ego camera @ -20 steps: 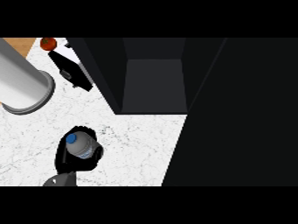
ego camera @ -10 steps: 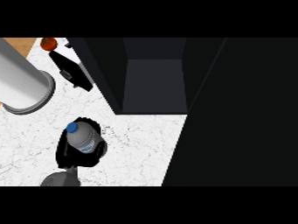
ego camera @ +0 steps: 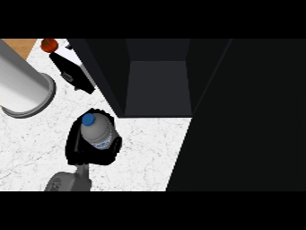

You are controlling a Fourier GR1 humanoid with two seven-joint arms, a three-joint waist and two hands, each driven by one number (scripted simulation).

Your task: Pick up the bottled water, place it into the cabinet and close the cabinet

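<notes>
The bottled water (ego camera: 97,131) is clear with a blue cap and tilts up-left. My left hand (ego camera: 88,152) is shut on it, black fingers curled round its body, over the white marble counter (ego camera: 23,148). The grey forearm enters from the lower edge. The bottle hangs just below and left of the dark cabinet (ego camera: 159,85), whose open inside shows as a grey recess. A black-and-white object stands at the upper left, beside the cabinet's left wall, with a big grey-white cylinder (ego camera: 13,81) close to the view.
A wide dark panel (ego camera: 255,117), seemingly the cabinet's door or side, fills the right half. A small red object (ego camera: 49,44) lies at the top left by a strip of wooden surface (ego camera: 16,45).
My left hand has carried the bottle up and slightly right, closer to the cabinet's opening. The right arm is out of view.
</notes>
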